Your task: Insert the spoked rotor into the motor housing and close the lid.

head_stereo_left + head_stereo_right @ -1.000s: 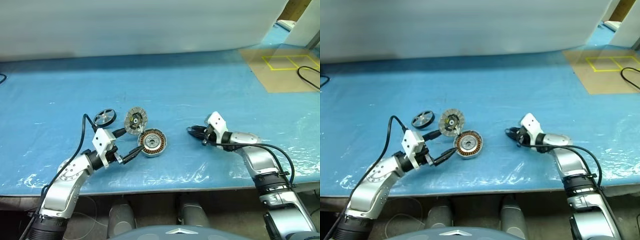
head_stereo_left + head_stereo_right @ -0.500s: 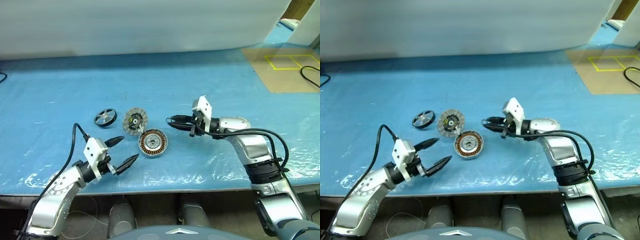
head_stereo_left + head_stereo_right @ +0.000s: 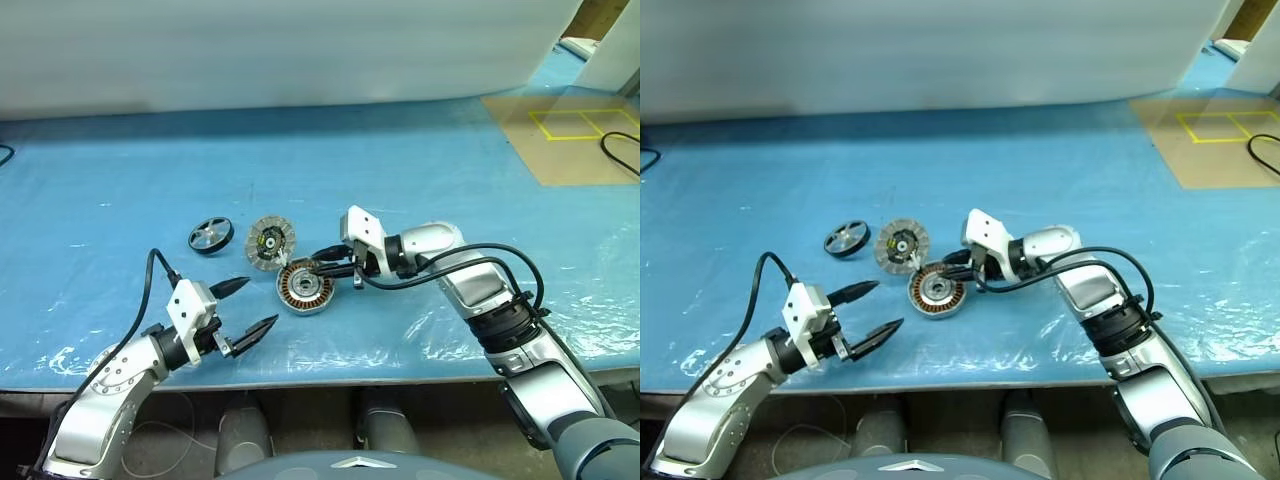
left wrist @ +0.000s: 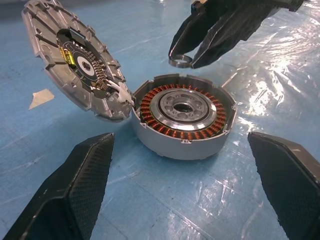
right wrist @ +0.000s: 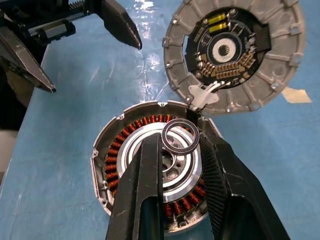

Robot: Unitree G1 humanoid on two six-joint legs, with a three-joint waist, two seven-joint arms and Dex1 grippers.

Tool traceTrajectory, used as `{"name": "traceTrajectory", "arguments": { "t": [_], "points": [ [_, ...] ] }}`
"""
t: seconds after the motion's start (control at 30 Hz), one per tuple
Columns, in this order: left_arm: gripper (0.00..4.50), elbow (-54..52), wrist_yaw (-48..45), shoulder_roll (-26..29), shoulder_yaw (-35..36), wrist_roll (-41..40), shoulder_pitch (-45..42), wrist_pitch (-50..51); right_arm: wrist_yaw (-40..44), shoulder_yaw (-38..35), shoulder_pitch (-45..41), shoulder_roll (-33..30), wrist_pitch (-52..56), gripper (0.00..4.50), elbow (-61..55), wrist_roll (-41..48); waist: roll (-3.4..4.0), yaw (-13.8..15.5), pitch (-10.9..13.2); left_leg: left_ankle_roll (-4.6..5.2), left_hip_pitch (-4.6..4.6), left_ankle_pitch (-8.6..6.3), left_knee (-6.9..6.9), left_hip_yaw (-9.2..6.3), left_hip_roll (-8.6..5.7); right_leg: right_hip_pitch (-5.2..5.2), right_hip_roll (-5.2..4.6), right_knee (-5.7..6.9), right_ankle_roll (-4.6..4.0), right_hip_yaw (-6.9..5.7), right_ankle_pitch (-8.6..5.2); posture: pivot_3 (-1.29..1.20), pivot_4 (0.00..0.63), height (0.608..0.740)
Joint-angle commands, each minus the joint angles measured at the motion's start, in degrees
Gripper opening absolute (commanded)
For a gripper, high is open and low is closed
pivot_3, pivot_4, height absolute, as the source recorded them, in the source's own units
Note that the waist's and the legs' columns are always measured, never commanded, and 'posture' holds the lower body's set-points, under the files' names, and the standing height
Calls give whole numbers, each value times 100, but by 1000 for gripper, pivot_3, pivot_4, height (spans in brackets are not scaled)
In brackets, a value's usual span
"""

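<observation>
**Right tool holds a small ring over the open motor housing**

The spoked rotor rests tilted on the blue bench, hub axis leaning, at the left end of a short row of parts and apart from both tools. Just right of it lies the lid, its black-and-yellow face up; in the left wrist view it looks tilted, its lower rim touching or nearly touching the housing, though I cannot tell which. The motor housing sits nearer the bench's front edge, open side up, with its copper windings and metal hub exposed.

The right tool reaches in from the right, pointing left and downward, its tips over the housing's middle. Its fingers are nearly closed and pinch a small dark metal ring, held above the housing's hub; whether the ring touches the housing is hard to judge.

The left tool hovers near the front edge of the bench, short of the housing, its two black fingers spread wide and holding nothing.

A second ago the right tool was well to the right of the housing; it has since swung left and up to it. The left tool, then close beside the housing, has drawn back toward the front edge. The three parts have not moved.
</observation>
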Motion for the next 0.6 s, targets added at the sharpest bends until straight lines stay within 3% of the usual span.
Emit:
{"name": "traceTrajectory", "arguments": {
  "t": [0.03, 0.6],
  "points": [
    [4500, -217, 71, -37, -7, 40, 52, -114, 134, 87, -105, -24, -179, 652, -28, -100, 0, -1, 0, 0, 0, 0, 1, 0, 0, 0, 0, 0, 0, 0, 0, 0, 150, 740],
    [4500, -83, 261, -248, -109, 343, 258, -467, 152, 259, -177, 236, -372, 652, 259, -459, 0, -6, 0, 7, 3, -4, 5, 0, 1, 1, 0, 8, -1, 2, 0, 0, 150, 740]
  ]
}}
